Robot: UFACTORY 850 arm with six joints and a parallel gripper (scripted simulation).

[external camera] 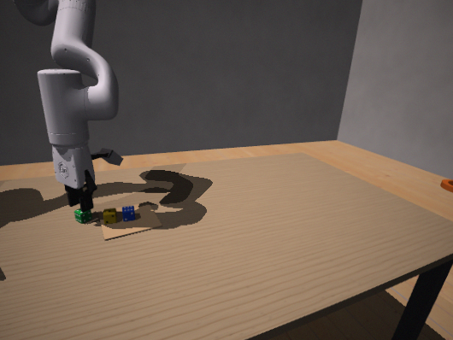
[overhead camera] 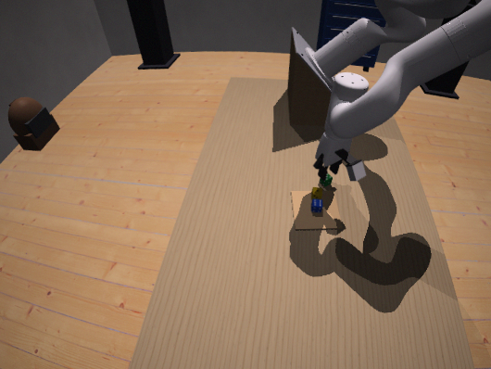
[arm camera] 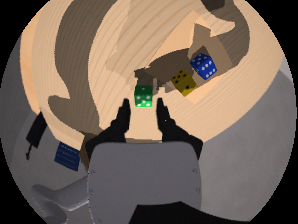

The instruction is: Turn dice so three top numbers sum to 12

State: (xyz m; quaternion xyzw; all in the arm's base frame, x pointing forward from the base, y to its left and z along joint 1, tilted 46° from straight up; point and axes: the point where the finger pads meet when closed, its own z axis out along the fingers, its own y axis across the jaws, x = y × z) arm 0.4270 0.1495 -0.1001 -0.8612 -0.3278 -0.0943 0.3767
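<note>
A small tan mat (overhead camera: pixel 315 212) lies flat on the table; it also shows in the exterior view (external camera: pixel 130 226). A yellow die (overhead camera: pixel 317 191) (external camera: pixel 109 216) (arm camera: pixel 184 83) and a blue die (overhead camera: pixel 317 205) (external camera: pixel 128 213) (arm camera: pixel 204 66) sit side by side on the mat. A green die (overhead camera: pixel 327 180) (external camera: pixel 82 215) (arm camera: pixel 144 96) lies flat on the bare table just off the mat's edge, next to the yellow die. My gripper (overhead camera: pixel 325 172) (external camera: pixel 81 203) (arm camera: pixel 143 104) points straight down, right above the green die. Its fingers are half open, one on each side, and hold nothing.
An upright brown panel (overhead camera: pixel 306 88) stands on the table behind the arm. A blue drawer cabinet (overhead camera: pixel 352 19) is beyond it. A brown object (overhead camera: pixel 30 122) sits on the floor at the far left. An orange thing (external camera: pixel 448 184) lies at the right edge.
</note>
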